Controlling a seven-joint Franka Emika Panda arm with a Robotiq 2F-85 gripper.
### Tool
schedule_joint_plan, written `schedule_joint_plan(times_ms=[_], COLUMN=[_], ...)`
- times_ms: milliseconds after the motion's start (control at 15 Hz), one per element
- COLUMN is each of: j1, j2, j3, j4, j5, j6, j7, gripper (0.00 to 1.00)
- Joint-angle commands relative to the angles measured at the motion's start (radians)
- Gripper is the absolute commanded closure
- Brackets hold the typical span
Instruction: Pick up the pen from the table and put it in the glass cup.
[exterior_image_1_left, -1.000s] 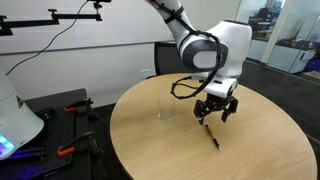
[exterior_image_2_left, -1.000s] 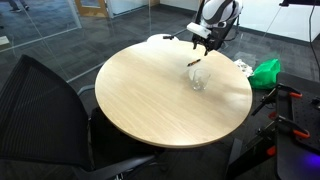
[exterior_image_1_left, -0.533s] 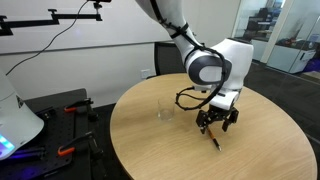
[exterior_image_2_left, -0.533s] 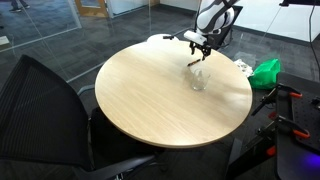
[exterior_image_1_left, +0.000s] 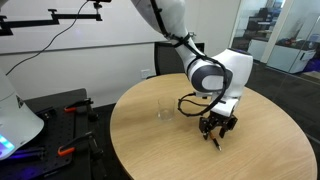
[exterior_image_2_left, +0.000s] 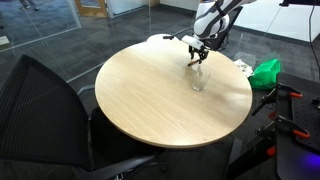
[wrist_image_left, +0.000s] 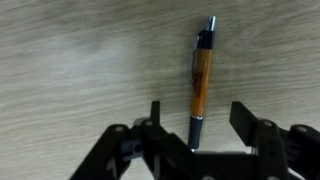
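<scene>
The orange-yellow pen (wrist_image_left: 202, 78) with dark ends lies flat on the light tan round table (exterior_image_1_left: 150, 140). In the wrist view my gripper (wrist_image_left: 199, 125) is open, and the pen's near dark end sits between the two fingers, apart from both. In an exterior view the gripper (exterior_image_1_left: 216, 129) hangs low over the pen (exterior_image_1_left: 214, 142), right of the clear glass cup (exterior_image_1_left: 165, 108). The cup (exterior_image_2_left: 199, 79) stands upright and empty, with the gripper (exterior_image_2_left: 196, 57) just beyond it. The pen is visible there.
A black mesh chair (exterior_image_2_left: 45, 110) stands at the table's edge. A green object (exterior_image_2_left: 266, 72) lies off the table. A black side bench with red-handled tools (exterior_image_1_left: 68, 130) stands beside the table. A white dome-shaped device (exterior_image_1_left: 14, 120) sits at the frame's edge.
My gripper has come down toward the table, over the pen, and begun to close. The pen and cup have not moved.
</scene>
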Motion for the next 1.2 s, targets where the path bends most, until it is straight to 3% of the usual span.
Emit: schedule_joint_plan(times_ms=[0,267,400,733,1133], j1=[0.005,0.004,0.005,0.004,0.013], j2=[0.029,0.033,0.015,-0.122,-0.363], j3=[-0.01,-0.008,-0.005,0.029,0.038], j4=[0.061,0.073,0.058,-0.049,-0.174], j5=[0.006,0.006,0.007,0.008,-0.019], j6=[-0.048,-0.048,-0.048,-0.084,-0.224], j7=[0.031,0.028,0.022,-0.052,-0.188], gripper=[0.58,0.88,0.99,0.96,0.96])
